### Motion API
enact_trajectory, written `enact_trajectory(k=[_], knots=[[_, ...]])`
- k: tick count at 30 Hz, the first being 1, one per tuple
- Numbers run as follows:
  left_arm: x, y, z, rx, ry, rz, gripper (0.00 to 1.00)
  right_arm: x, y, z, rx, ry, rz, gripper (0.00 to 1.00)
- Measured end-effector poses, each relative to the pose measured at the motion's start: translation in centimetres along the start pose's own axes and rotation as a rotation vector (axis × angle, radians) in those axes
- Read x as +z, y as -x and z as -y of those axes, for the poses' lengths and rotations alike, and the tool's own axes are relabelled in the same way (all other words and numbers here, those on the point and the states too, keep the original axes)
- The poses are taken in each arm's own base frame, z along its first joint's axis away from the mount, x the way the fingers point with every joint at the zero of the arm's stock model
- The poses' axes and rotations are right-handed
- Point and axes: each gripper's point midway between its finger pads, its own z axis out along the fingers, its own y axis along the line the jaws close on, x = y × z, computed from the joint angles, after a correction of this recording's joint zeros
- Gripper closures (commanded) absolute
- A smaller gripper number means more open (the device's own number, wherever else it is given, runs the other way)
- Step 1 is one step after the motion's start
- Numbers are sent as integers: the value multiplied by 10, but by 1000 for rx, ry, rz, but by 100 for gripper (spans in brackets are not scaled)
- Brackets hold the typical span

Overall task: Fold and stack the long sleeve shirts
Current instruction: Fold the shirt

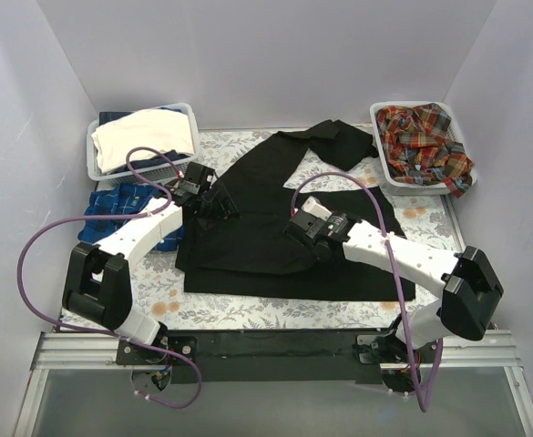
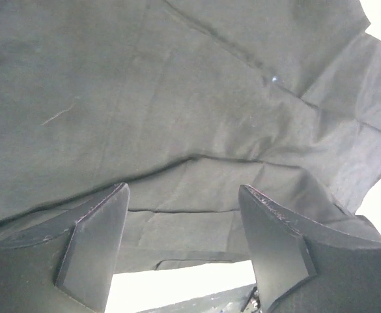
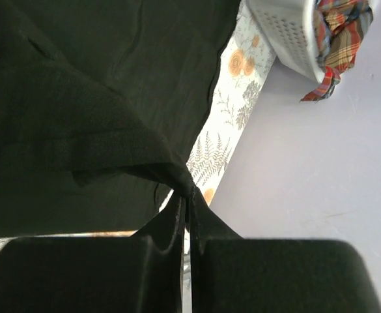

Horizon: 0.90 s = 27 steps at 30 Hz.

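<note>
R gripper (image 3: 185, 194) pinched on black shirt (image 1: 266, 209) fold, L gripper (image 2: 183, 222) jaws apart over it

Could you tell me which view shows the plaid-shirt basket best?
Top external: the whole basket with its plaid shirts shows. Right wrist catches one corner; left wrist shows none of it.

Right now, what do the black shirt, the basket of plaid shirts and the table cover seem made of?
Black shirt: soft matte woven cloth; it creases and drapes. Basket: pale rigid plastic, probably; rows of punched holes. Table cover: flat floral print, cloth or vinyl, unclear.
</note>
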Motion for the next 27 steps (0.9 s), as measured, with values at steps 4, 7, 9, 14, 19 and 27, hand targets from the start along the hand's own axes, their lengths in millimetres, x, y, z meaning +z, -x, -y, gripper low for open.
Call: enact_trajectory(k=[4,7,9,14,19,27], knots=[[5,-4,1,1,-6,-25,32,10,-19,-8,-83,-1,-43,40],[12,-7,-1,6,3,-46,32,10,-26,-3,-93,-26,-35,15],[17,-9,-4,9,12,-59,32,5,-32,9,-69,-48,-4,14],[29,-14,-10,20,39,-88,32,-18,-43,43,80,-73,136,14],[34,-13,-10,34,43,-94,32,-33,-46,61,172,-62,204,15],[36,-14,-10,42,39,-100,32,-31,7,89,459,79,153,26]])
